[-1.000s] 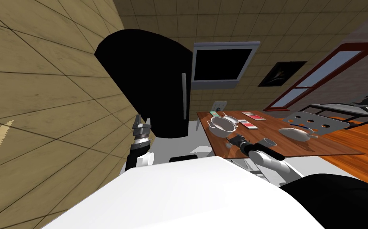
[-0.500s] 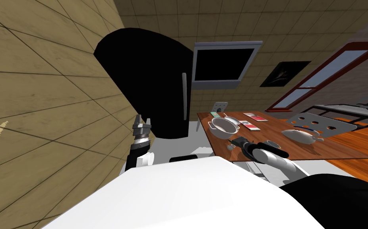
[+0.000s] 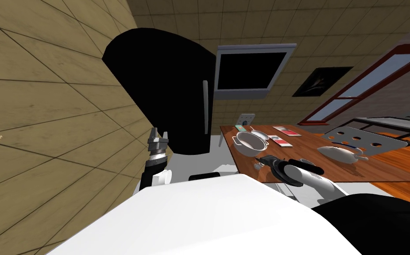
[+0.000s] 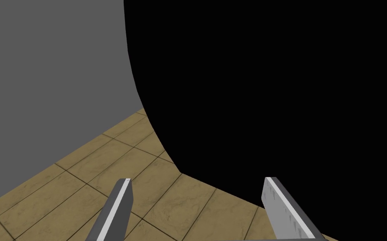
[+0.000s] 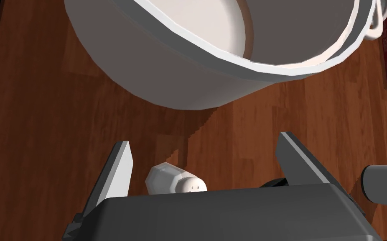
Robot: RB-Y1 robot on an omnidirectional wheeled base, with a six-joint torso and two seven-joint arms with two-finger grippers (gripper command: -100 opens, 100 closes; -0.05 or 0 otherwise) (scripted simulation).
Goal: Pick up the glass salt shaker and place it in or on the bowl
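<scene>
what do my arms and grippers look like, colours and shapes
The left gripper and right gripper each have two thin, flat, blade-like fingers, light grey on the face and darker along the side. On the right they rise from a dark grey box. The left arm is dark with a ribbed silver wrist ring and a white link. The right forearm is a rounded light grey tube with black joints.

White shaker [image 5: 175, 184] upright nr big white bowl [image 5: 167, 77], apart.
</scene>
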